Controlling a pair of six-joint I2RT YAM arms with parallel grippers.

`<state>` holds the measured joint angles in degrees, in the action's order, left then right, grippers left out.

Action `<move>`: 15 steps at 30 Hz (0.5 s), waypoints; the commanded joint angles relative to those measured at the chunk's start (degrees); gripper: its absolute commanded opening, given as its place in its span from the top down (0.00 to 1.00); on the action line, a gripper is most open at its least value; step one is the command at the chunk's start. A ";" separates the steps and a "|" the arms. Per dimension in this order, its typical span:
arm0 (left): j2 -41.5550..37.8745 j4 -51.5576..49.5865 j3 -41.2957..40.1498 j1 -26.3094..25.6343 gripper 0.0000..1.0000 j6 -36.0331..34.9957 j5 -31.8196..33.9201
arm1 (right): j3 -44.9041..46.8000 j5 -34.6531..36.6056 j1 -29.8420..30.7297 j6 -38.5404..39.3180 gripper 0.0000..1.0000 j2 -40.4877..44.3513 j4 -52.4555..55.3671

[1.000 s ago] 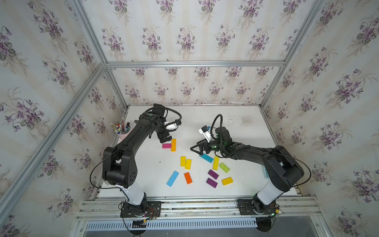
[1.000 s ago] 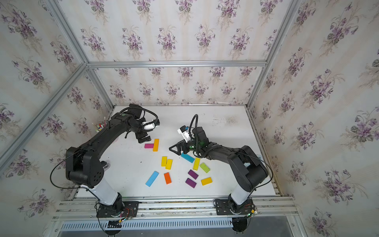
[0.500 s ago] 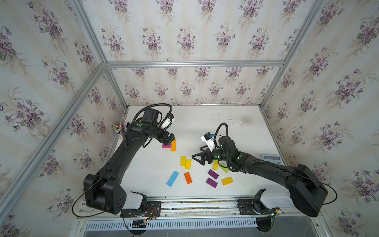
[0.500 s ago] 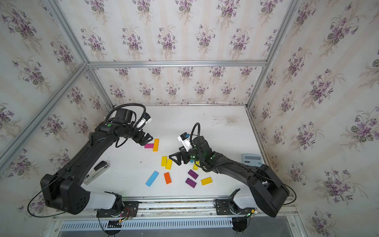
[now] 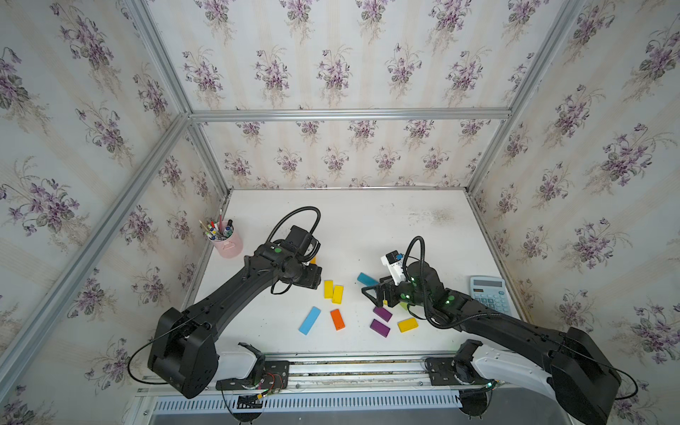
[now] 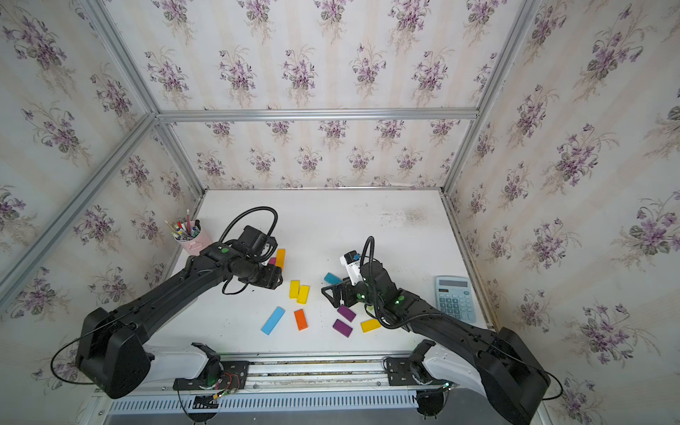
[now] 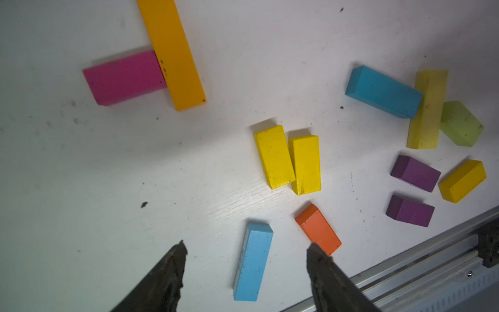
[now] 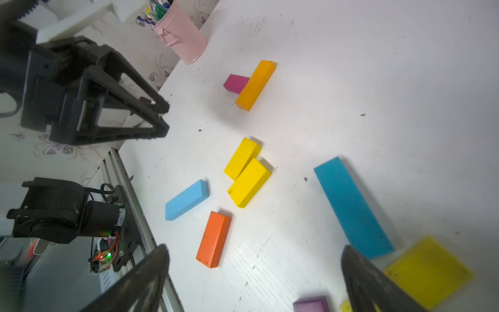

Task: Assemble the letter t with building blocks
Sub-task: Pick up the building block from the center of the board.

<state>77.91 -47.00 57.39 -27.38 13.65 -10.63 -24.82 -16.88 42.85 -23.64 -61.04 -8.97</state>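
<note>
Currently a long orange block (image 7: 172, 54) lies at the far left of the surface (image 5: 368, 228) with a pink block (image 7: 124, 77) touching its left side. Two yellow blocks (image 7: 274, 156) lie side by side in the middle, and a light blue block (image 7: 253, 260) and a short orange block (image 7: 318, 229) lie nearer. The left gripper (image 7: 245, 244) and right gripper (image 8: 255, 248) both hang with fingers apart and empty, the right one beside a teal block (image 5: 367, 279). The print on the calculator (image 5: 489, 298) at the right is too small to read.

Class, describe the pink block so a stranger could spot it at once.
Find the pink pen cup by the wall. Nearest it lies a long amber block. The pink block butts end-on against its side, the only magenta piece.
</note>
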 commanded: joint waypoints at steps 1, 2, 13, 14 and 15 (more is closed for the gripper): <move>2.53 6.42 -1.26 -1.67 0.37 9.60 -0.44 | 1.39 2.19 0.09 -2.19 0.01 1.50 -1.57; 4.86 6.91 -0.95 -2.44 0.39 10.49 -0.08 | 1.65 2.38 0.12 -2.12 0.01 1.75 -1.36; 17.38 9.68 4.06 -7.61 0.51 19.89 6.67 | 2.53 1.99 0.08 -1.09 0.00 3.28 0.28; 17.98 9.68 4.27 -7.76 0.51 20.49 7.08 | 2.58 1.85 0.12 -1.06 0.00 3.50 0.27; 18.52 9.95 4.31 -7.91 0.52 20.68 7.12 | 2.63 1.39 0.12 -1.02 0.00 3.76 0.27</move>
<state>95.48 -37.82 61.10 -34.96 30.83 -6.42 -22.33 -15.22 42.85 -25.08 -57.84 -8.73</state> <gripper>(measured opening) 0.484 0.998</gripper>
